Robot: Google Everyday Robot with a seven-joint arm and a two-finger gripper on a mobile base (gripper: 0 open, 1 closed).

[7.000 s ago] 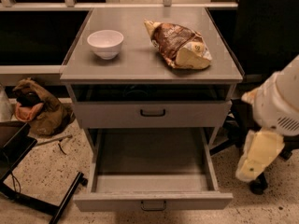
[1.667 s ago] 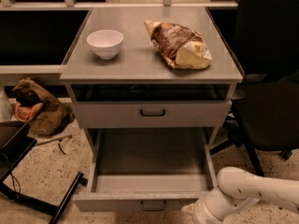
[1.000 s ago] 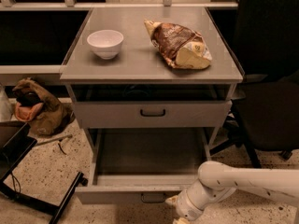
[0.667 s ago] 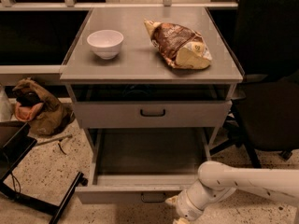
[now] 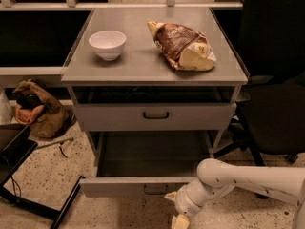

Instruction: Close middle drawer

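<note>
The middle drawer (image 5: 143, 186) is a wide, shallow grey metal drawer, pulled well out of the cabinet, its long tray empty. Its low front panel has a small dark centre handle (image 5: 156, 190). My gripper (image 5: 176, 213) is at the end of the white arm that reaches in from the right, low down, just in front of the panel's right part and right of the handle. The drawer above (image 5: 155, 116) is shut, with a black handle.
On the cabinet top (image 5: 143, 66) stand a white bowl (image 5: 107, 44) and a brown chip bag (image 5: 182, 46). A black office chair (image 5: 276, 113) stands to the right. A brown bag (image 5: 35, 109) and a black frame (image 5: 28, 194) lie on the speckled floor at the left.
My arm came in from the right and swung down and left to the front of the middle drawer. The drawer front has moved back a little toward the cabinet.
</note>
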